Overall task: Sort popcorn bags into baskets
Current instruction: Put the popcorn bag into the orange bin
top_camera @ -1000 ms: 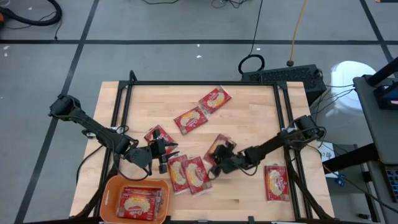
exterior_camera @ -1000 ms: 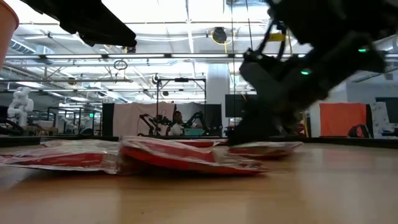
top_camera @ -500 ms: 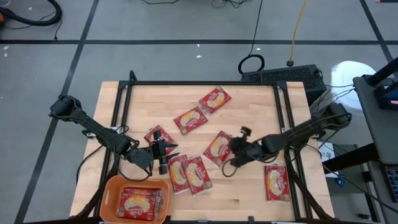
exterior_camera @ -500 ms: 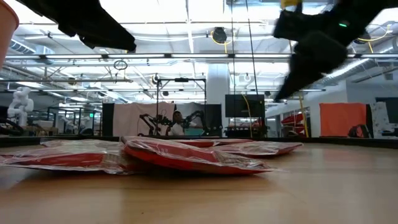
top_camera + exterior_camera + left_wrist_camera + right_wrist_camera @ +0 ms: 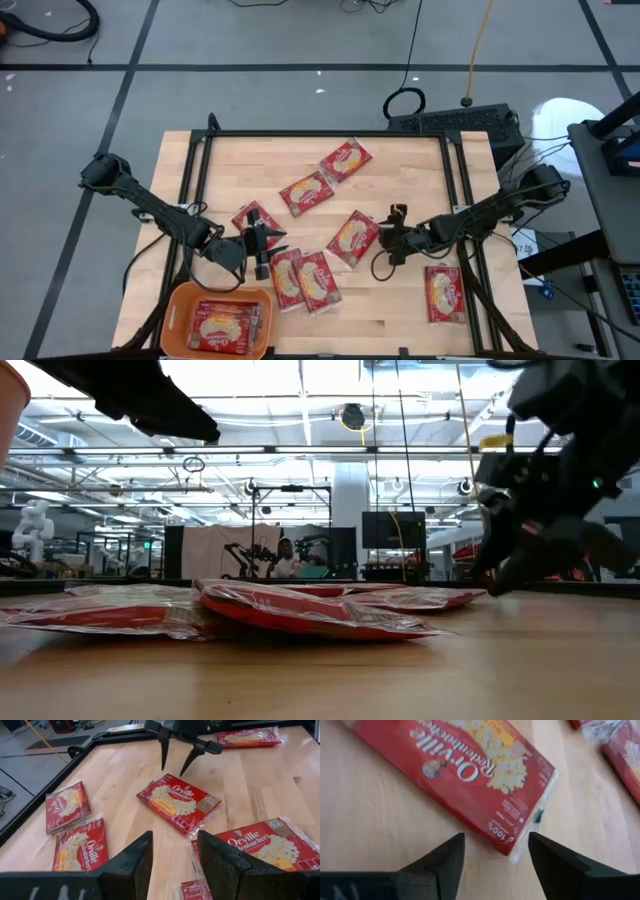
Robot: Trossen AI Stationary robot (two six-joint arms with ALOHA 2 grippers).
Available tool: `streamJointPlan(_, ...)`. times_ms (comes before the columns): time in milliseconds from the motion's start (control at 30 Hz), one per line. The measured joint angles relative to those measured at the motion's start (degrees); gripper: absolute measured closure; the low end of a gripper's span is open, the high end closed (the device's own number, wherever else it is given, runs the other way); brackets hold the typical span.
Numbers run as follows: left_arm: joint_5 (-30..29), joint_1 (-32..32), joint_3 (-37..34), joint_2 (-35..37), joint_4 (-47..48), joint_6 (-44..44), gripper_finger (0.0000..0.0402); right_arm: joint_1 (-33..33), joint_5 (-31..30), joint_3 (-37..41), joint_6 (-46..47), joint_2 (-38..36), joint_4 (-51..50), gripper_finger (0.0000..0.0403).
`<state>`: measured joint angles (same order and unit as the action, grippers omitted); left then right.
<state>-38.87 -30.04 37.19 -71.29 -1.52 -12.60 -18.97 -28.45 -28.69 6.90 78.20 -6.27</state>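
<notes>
— Where are your pincers, and what do they have?

— My right pincer (image 5: pixel 393 212) sits right of the worktop's centre, its fingers (image 5: pixel 442 865) spread wide with nothing between them. It hangs low over the wood, just beside the end of a popcorn bag (image 5: pixel 352 238) that lies flat at its 9 o'clock; the tips are apart from the wrapper. In my left wrist view that same pincer (image 5: pixel 177 762) shows beyond the bag (image 5: pixel 179 802), its two prongs pointing down at the wood and gaping.

— And the left one?

— My left pincer (image 5: pixel 264 240) is left of the worktop's centre, fingers (image 5: pixel 135 862) parted partway and gripping nothing. It hovers between a bag (image 5: pixel 252 217) at its 11 o'clock and a pair of bags (image 5: pixel 303 280) lying side by side and touching at its 4 o'clock.

— Where is everything else?

— The orange basket (image 5: pixel 178 300) stands at the near left corner of the worktop (image 5: pixel 400 180), at 7 o'clock from my left pincer, and holds bags (image 5: pixel 230 326) lying flat inside. Going outward, one bag (image 5: pixel 306 193) rests above centre, with another (image 5: pixel 346 159) at its 1 o'clock near the far edge. A single bag (image 5: pixel 443 292) lies by the right rail, at 5 o'clock from my right pincer. From the low view the bags (image 5: pixel 310 610) show as thin flat red sheets on the wood, the nearest overlapping.
</notes>
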Motion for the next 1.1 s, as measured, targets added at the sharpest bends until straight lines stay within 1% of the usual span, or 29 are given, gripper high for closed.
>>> streamJointPlan(100,0.0,0.11,0.0,0.02,-0.02,0.01,0.0243,0.5,-0.17,2.72,-3.92,0.25,3.53,0.0182)
streamJointPlan(200,-0.01,0.6,0.0,0.02,-0.04,0.28,0.0243,1.4,0.43,5.24,-7.85,0.16,9.27,0.0187)
streamJointPlan(367,0.0,1.8,0.0,0.02,-0.09,0.0,0.0243,2.84,1.65,8.55,-9.47,0.16,17.33,0.0203)
streamJointPlan(500,0.0,2.73,0.0,0.02,-0.13,-0.57,0.0243,3.59,1.87,10.03,-10.37,0.17,20.1,0.0221)
streamJointPlan(600,0.0,3.13,0.0,0.02,-0.13,-0.62,0.0243,4.02,4.13,11.24,-10.29,0.19,22.86,0.0249)
streamJointPlan(767,-0.01,3.13,0.0,0.02,-0.13,-1.09,0.0243,4.1,4.92,12.59,-6.67,0.28,26.16,0.032)
streamJointPlan(933,-0.02,3.13,0.0,0.02,-0.24,-1.44,0.0243,3.99,6.29,12.62,0.09,0.3,30.52,0.0391)
streamJointPlan(1000,-0.02,3.13,0.0,0.02,-1.0,-1.42,0.0243,3.69,6.21,12.62,3.05,0.3,33.85,0.0398)
streamJointPlan(1100,-0.03,3.27,0.0,0.02,-3.52,-0.82,0.0243,3.47,6.13,12.6,8.21,0.3,38.37,0.0396)
